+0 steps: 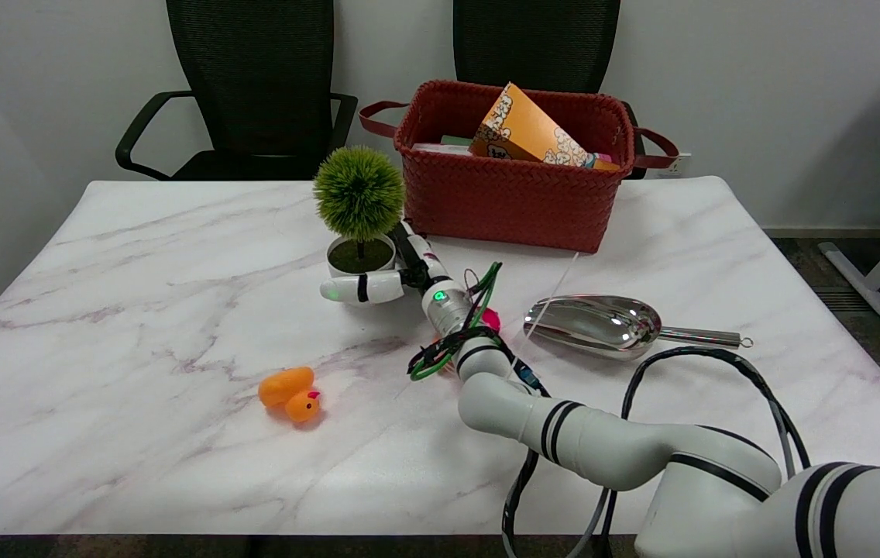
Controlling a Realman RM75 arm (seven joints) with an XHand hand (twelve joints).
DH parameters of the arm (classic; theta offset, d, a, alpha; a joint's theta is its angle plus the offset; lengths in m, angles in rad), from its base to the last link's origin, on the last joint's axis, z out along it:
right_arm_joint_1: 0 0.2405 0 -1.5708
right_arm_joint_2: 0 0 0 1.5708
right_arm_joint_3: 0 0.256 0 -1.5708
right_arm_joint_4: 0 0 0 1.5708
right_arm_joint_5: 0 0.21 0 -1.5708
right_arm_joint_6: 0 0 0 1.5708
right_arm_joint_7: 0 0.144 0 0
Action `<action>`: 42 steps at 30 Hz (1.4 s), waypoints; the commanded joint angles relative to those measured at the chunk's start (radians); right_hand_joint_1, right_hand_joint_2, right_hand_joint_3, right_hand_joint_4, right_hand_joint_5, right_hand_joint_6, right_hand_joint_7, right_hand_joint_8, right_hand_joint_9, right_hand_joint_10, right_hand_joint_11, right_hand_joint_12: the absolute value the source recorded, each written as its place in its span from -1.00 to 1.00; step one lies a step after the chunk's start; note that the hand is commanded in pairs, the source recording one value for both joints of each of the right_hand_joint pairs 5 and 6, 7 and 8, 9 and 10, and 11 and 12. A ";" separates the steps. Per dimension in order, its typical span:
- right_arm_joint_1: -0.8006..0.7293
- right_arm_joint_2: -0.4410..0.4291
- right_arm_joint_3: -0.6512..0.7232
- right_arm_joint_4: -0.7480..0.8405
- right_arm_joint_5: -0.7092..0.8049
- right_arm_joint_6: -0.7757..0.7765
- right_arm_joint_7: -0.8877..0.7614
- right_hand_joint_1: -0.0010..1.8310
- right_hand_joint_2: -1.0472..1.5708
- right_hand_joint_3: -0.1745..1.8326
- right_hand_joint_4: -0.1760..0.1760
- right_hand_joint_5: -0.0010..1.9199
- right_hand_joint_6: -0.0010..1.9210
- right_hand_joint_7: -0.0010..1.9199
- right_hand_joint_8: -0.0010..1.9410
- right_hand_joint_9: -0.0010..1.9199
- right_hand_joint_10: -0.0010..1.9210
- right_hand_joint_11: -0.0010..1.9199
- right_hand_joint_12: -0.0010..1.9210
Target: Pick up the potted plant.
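1. Right hand is open around the white pot of the potted plant: one finger is laid across the pot's front, others are seen at its right side.
2. Pot is seen upright on the marble table, whether lifted cannot be told, just left of the red basket.
3. An orange box is leaned inside the basket.
4. A metal scoop is laid right of the wrist.
5. An orange toy duck is placed nearer the front edge.
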 commanded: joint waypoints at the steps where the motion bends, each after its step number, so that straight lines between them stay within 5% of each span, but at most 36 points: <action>1: -0.007 -0.006 0.004 -0.019 0.008 -0.011 0.004 0.18 -0.19 -0.49 0.00 -1.00 -1.00 -0.83 -0.83 -0.77 -0.77 -1.00 -1.00; 7: -0.011 -0.005 0.004 -0.012 0.028 -0.001 0.005 0.18 -0.18 -0.50 0.00 -1.00 -1.00 -0.57 -0.58 -0.67 -0.67 -1.00 -1.00; 12: -0.014 -0.002 0.004 -0.005 0.028 0.000 0.009 0.18 -0.12 -0.52 0.00 -0.48 -0.48 -0.17 -0.18 -0.39 -0.39 -0.83 -0.83; 22: -0.021 -0.001 -0.003 -0.001 0.028 0.033 0.051 0.17 -0.08 -0.53 0.00 -0.24 -0.24 0.17 0.16 -0.11 -0.11 -0.59 -0.59; 42: -0.049 0.047 0.004 0.216 -0.053 0.111 0.041 0.18 -0.04 -0.60 0.00 -0.34 -0.34 0.19 0.18 -0.01 -0.01 -0.47 -0.47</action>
